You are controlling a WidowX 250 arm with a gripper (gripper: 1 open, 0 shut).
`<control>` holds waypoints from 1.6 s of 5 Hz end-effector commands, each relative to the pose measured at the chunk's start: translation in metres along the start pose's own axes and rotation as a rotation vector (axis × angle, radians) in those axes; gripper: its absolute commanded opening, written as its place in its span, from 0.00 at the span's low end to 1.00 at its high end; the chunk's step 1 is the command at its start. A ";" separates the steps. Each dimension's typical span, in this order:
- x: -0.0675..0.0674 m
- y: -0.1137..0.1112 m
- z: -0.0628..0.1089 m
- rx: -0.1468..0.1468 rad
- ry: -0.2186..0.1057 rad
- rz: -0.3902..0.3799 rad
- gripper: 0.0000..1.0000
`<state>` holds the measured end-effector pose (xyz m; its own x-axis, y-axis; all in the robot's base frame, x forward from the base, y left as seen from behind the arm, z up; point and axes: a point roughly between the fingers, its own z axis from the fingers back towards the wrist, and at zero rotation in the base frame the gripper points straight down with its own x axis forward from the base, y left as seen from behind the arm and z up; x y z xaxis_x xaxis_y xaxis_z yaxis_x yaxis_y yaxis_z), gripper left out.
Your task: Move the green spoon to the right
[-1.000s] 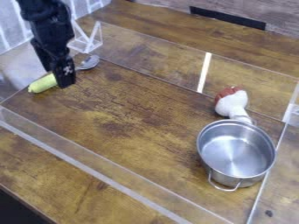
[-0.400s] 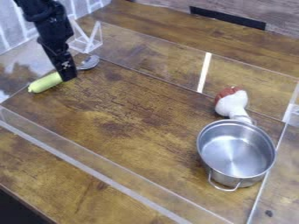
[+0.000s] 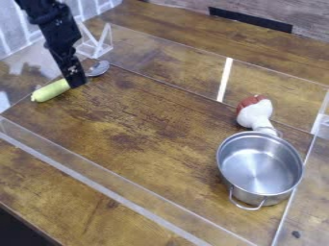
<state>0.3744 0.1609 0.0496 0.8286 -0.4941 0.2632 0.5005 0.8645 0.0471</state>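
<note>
The green spoon (image 3: 49,91) has a thick yellow-green handle and a silvery metal bowl and is lying flat on the wooden table at the far left. My gripper (image 3: 73,79) hangs from the black arm over the spoon's middle, between the green handle and the metal bowl. Its fingers stand apart with nothing between them. The gripper is close over the spoon and is not gripping it.
A steel pot (image 3: 259,165) stands at the front right. A red-and-white object (image 3: 256,111) lies just behind the pot. A clear plastic wall (image 3: 225,81) runs around the work area, and a clear stand (image 3: 95,48) sits behind the gripper.
The gripper has lifted a little and drifted right, along the green spoon toward its metal bowl; the spoon now shows more fully. The spoon itself has not moved.
</note>
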 end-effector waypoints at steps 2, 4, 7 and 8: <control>-0.014 0.021 -0.003 0.013 -0.061 0.061 1.00; -0.011 0.015 0.011 -0.024 -0.088 0.124 0.00; 0.010 0.005 0.044 -0.080 -0.115 0.187 0.00; 0.019 -0.002 0.051 -0.092 -0.088 0.225 0.00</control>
<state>0.3647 0.1553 0.0527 0.9369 -0.2440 0.2504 0.2988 0.9307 -0.2111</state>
